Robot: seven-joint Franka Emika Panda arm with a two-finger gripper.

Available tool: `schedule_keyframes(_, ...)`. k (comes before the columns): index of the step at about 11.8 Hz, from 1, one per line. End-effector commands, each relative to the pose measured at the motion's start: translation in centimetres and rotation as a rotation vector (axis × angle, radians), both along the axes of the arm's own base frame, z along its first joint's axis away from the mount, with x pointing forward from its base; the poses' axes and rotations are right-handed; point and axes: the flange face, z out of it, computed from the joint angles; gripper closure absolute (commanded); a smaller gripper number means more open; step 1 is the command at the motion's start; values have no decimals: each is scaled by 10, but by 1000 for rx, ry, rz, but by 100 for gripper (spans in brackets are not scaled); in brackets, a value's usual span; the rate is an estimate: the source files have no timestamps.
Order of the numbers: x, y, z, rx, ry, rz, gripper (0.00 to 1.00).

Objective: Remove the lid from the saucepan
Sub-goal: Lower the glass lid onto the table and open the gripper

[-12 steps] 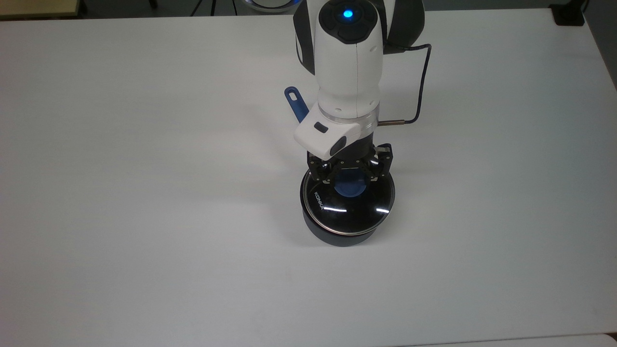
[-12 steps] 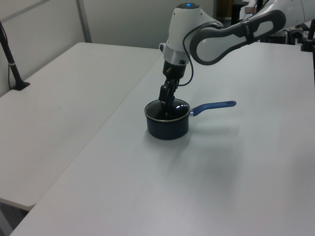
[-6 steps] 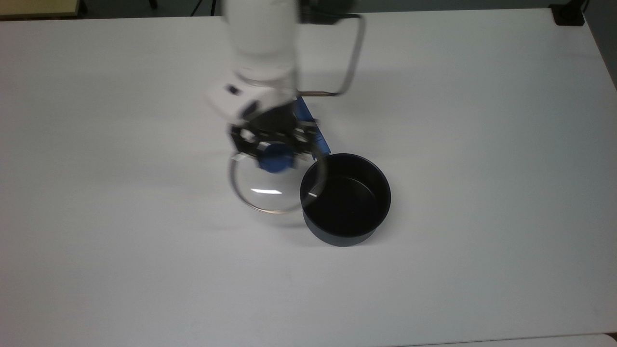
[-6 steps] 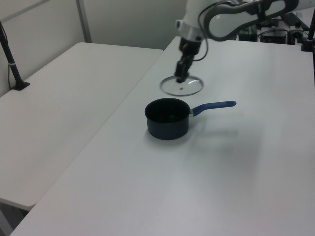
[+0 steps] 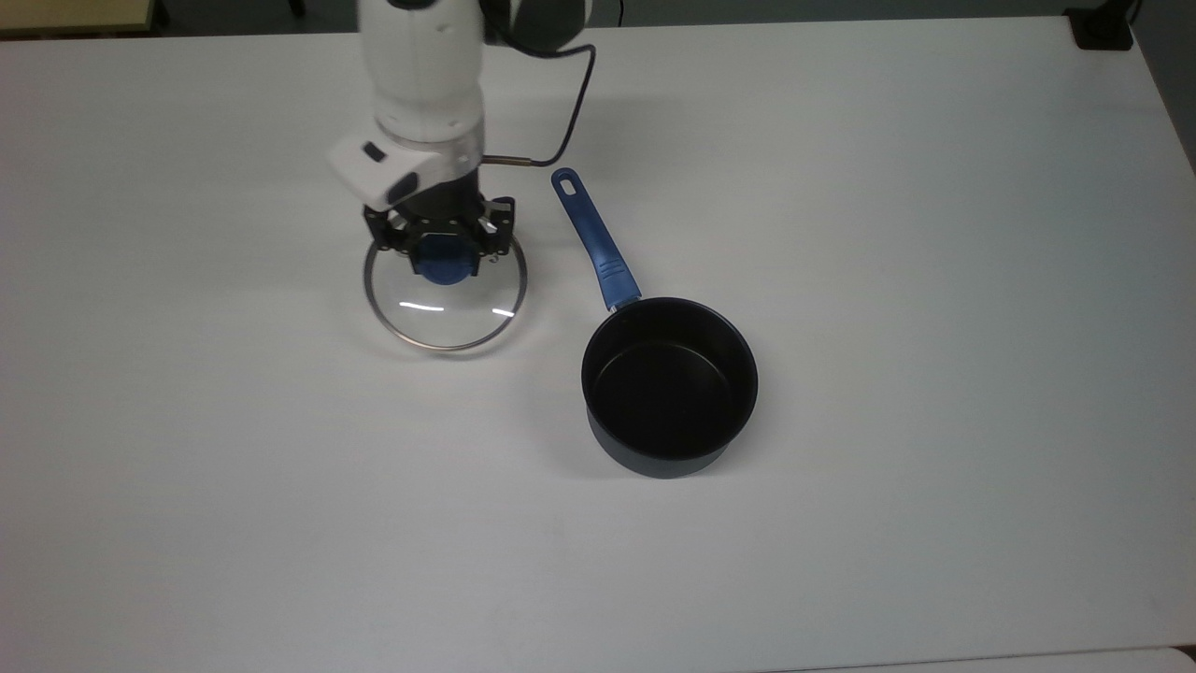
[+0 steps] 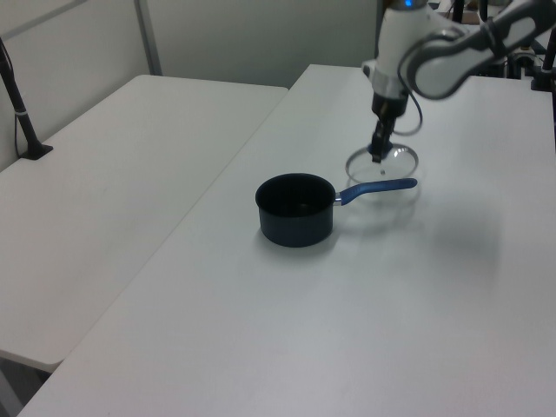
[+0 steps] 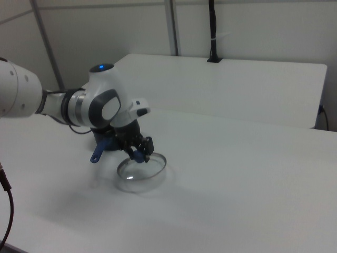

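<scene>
Here fingers (image 5: 443, 245) clasp round glass lid (image 5: 446, 318).

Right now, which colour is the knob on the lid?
Blue. The knob on the lid shows best in the top view.

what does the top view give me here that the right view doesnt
Top view alone: the whole saucepan, open, with its black inside, standing apart from the lid at the top view's right, its blue handle running up toward the arm.

Right view alone: a second white table behind, with a black post clamped at its far edge, and the arm's grey elbow joint.

Both: the gripper shut on the blue knob of the lid, the clear glass low over the white table, and part of the handle.
</scene>
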Motion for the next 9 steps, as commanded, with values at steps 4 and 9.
schedule_keyframes(4,-34,2,-38,-18,21,24,32)
schedule_keyframes(9,4,-32,49,-31,4,-67,0)
